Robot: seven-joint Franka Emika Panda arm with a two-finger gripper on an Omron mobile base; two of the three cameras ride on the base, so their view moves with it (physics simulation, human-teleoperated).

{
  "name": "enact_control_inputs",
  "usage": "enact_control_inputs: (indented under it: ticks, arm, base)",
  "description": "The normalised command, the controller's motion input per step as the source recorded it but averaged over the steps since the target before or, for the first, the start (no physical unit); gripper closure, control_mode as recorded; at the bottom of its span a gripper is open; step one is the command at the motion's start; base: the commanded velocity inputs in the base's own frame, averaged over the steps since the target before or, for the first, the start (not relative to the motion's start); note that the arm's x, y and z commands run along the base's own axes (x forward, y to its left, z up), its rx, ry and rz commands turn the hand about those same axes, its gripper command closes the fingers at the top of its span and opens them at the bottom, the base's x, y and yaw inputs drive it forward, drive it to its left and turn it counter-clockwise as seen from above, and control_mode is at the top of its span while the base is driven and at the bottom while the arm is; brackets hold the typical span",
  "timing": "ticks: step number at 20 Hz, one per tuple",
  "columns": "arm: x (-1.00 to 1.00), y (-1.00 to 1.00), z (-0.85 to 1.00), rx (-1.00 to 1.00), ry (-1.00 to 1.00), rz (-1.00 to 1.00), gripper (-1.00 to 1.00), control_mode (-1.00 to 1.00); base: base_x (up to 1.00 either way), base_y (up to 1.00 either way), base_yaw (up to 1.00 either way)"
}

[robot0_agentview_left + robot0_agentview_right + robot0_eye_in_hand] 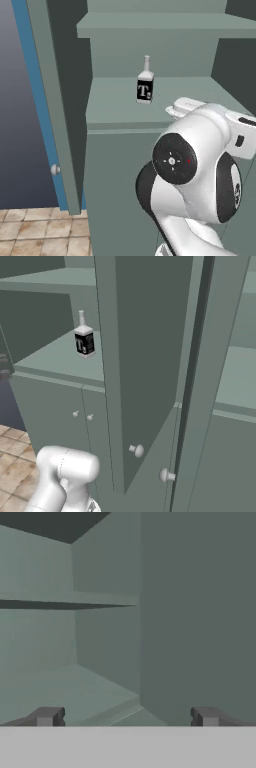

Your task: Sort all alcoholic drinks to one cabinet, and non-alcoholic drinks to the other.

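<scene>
The square white bottle with the black label (pixel 145 86) stands upright on the lower shelf (pixel 115 107) of the open cabinet, alone and away from the shelf's front edge. We judge it as stiff, smooth glass that may slip and break, so we would take it on its flat sides, not on the thin neck. Our gripper (pixel 127 717) has its jaws fully apart and holds nothing; the open door (pixel 145 366) stands near, so room for moving is narrow there.

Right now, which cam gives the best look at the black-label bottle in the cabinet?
Left base view: the black-labelled bottle stands upright on the cabinet shelf, facing the camera, white "T" readable. Right base view has it smaller, seen at an angle beside the open door. Hand view looks past open fingers into bare shelving.
</scene>
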Motion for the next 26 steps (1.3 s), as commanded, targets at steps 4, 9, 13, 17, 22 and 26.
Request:
enact_control_inputs:
  ticks: [4, 9, 13, 17, 22, 26]
  arm:
    - [-0.47, 0.00, 0.09, 0.03, 0.00, 0.09, -1.00, -1.00]
    - [-0.46, 0.00, 0.01, 0.00, 0.00, 0.09, -1.00, -1.00]
    - [-0.48, 0.00, 0.00, 0.00, 0.00, 0.08, -1.00, -1.00]
    - [-0.46, 0.00, 0.00, 0.00, 0.00, 0.07, -1.00, -1.00]
    - [-0.08, 0.03, 0.00, 0.00, 0.00, 0.01, -1.00, -1.00]
    - [0.00, 0.00, 0.00, 0.00, 0.00, 0.00, -1.00, -1.00]
  base:
    - [0.00, 0.00, 0.00]
    - [0.00, 0.00, 0.00]
    - [0.00, 0.00, 0.00]
    - [0.00, 0.00, 0.00]
    - [0.00, 0.00, 0.00]
    - [0.00, 0.00, 0.00]
